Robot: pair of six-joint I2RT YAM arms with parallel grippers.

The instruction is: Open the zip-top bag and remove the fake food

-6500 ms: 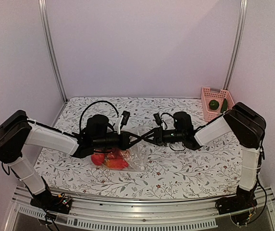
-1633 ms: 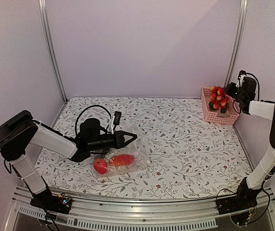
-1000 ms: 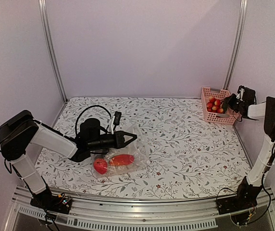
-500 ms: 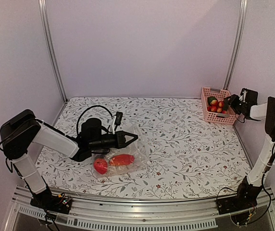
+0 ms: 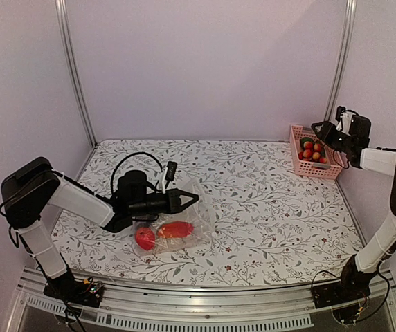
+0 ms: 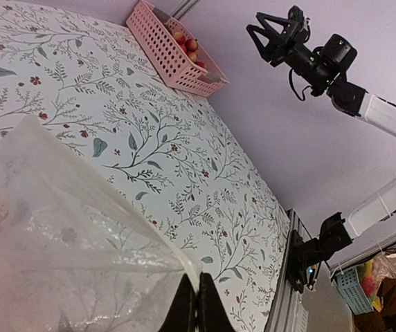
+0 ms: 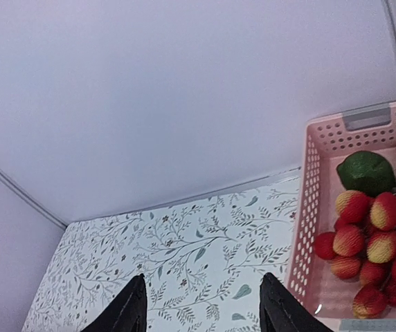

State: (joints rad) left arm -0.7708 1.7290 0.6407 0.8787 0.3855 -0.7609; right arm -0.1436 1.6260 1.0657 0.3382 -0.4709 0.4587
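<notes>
I see floral-print table [image 5: 267, 207]. Pink basket [image 5: 314, 171] sits on it, far right corner. Zip-top bag [image 5: 184, 214] lies well left of basket, nearer front edge, red fake food [image 5: 145, 238] inside.

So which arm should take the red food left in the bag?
Right. The right claw hangs open and empty over the basket, though far away. The left claw is shut on the bag edge, holding it up; the red food lies inside.
</notes>
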